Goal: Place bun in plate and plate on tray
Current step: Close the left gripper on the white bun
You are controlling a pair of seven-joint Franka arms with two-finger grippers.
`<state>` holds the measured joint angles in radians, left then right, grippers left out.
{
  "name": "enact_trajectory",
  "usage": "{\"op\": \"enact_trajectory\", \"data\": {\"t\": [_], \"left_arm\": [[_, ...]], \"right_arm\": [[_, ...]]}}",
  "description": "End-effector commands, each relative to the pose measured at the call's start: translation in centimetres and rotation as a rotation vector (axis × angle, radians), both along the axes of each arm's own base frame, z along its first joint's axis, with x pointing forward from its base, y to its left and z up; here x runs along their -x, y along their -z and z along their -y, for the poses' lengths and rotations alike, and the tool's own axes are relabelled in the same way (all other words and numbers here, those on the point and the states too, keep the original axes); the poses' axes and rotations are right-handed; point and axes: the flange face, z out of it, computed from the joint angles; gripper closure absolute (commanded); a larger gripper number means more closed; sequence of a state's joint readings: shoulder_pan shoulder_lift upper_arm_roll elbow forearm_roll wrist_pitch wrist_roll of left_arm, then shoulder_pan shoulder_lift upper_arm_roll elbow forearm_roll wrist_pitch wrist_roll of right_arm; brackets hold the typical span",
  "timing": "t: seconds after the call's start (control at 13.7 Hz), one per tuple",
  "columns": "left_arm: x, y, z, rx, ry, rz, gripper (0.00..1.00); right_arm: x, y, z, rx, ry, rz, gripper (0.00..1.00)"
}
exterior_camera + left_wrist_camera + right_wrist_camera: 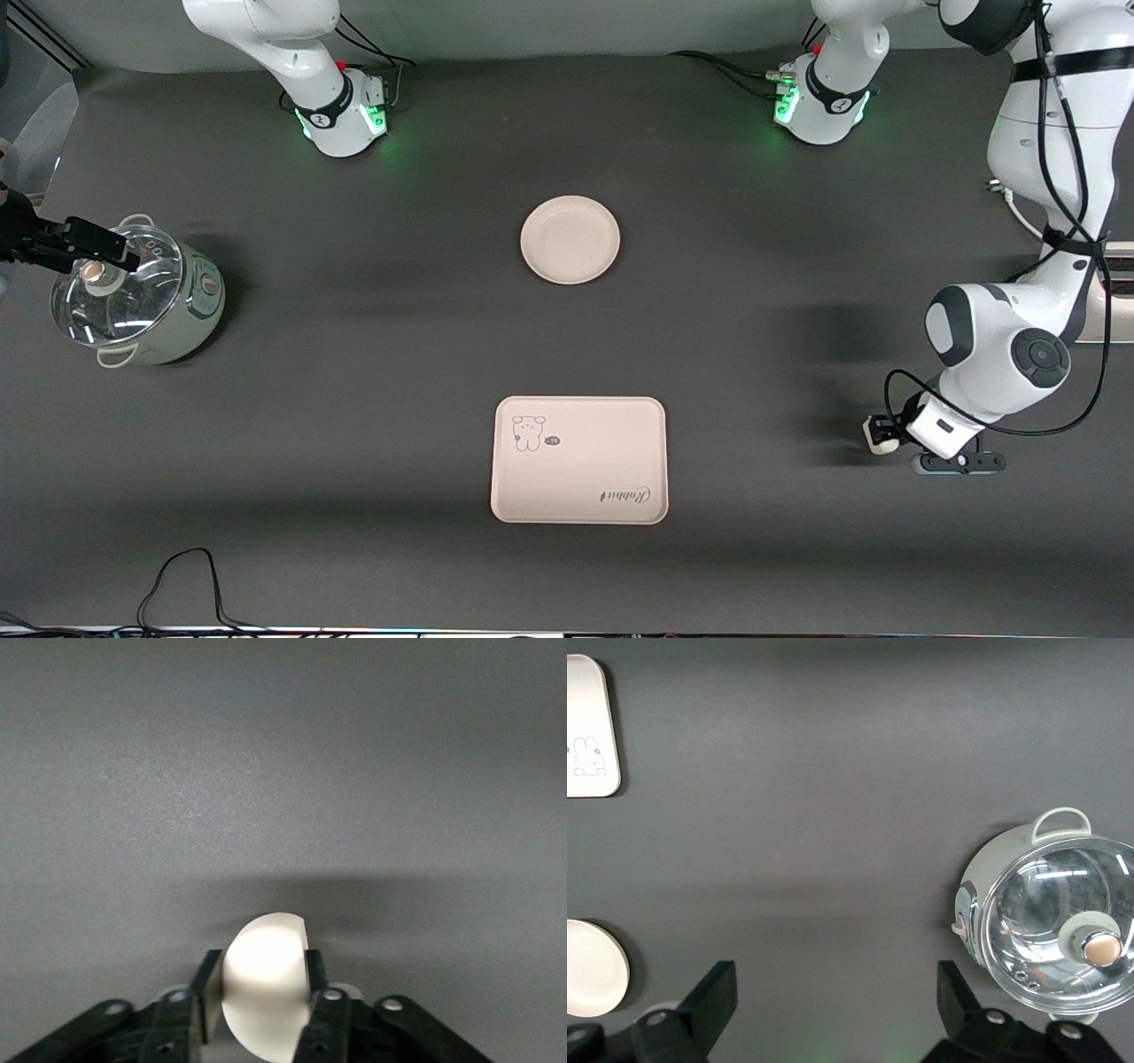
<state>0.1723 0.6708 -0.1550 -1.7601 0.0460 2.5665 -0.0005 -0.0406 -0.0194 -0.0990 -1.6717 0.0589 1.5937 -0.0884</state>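
Observation:
My left gripper (879, 431) is shut on the bun (877, 444), a small off-white half-round lump, low over the bare table at the left arm's end. In the left wrist view the bun (266, 979) sits between the two black fingers (323, 992). The round cream plate (570, 239) lies empty at the table's middle, and it also shows in the right wrist view (594, 967). The cream-pink tray (578, 461) with the rabbit drawing lies nearer the front camera than the plate, and its corner shows in the right wrist view (589, 726). My right gripper (104, 252) is open and empty, up over the pot.
A pale green pot with a glass lid (142, 301) stands at the right arm's end of the table, also in the right wrist view (1050, 912). A black cable (182, 576) lies near the table's front edge.

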Motion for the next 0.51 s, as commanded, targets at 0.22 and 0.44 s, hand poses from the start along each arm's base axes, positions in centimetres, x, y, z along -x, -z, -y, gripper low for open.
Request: {"op": "enact_trajectory", "data": {"t": [0.22, 0.44], "left_arm": [[0.4, -1.2, 0.8, -0.031, -0.019, 0.006, 0.74], [0.9, -7.4, 3.6, -0.039, -0.092, -0.054, 0.74]], "right_arm": [[0.2, -1.1, 0.8, -0.014, 0.002, 0.028, 0.0], [0.1, -1.0, 0.9, -0.014, 0.004, 0.03, 0.0]]}}
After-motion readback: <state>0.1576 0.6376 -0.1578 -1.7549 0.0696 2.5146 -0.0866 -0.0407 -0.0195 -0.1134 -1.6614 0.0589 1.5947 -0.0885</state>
